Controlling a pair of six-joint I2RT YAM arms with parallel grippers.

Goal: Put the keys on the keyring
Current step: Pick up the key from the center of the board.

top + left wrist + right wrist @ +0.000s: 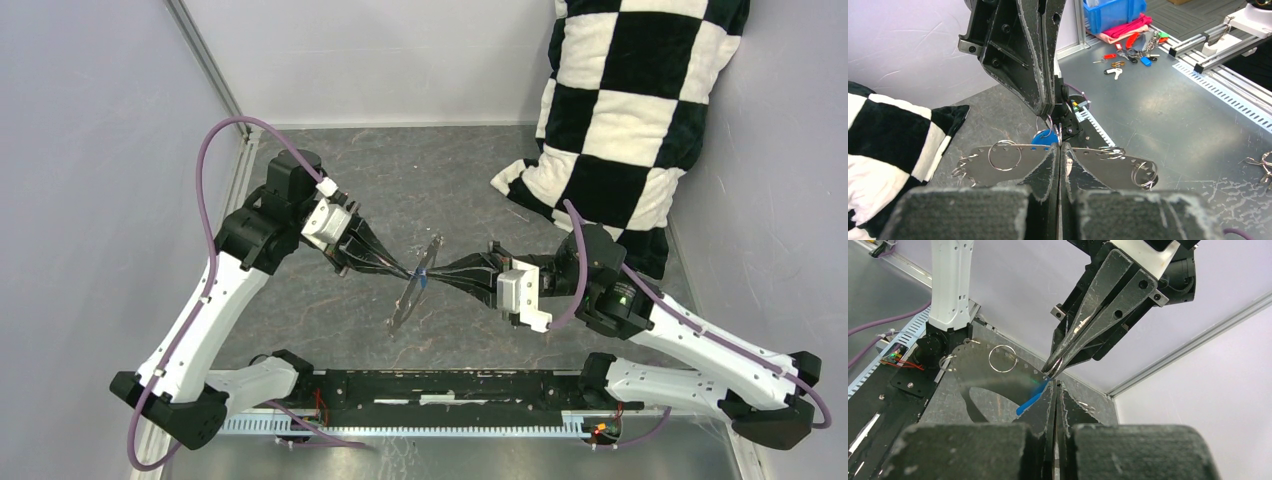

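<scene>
My left tool (1060, 150) pinches the keyring (1098, 167) and my right tool (1055, 390) pinches the blue key (1029, 399), so I must keep the keyring steady and thread slowly.

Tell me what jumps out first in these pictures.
The two arms meet tip to tip at mid-table, the left gripper and right gripper both shut, with a thin metal plate carrying split rings between them. A bright blue key sits right at that meeting point. A black-and-white checkered pillow fills the far right corner.
</scene>
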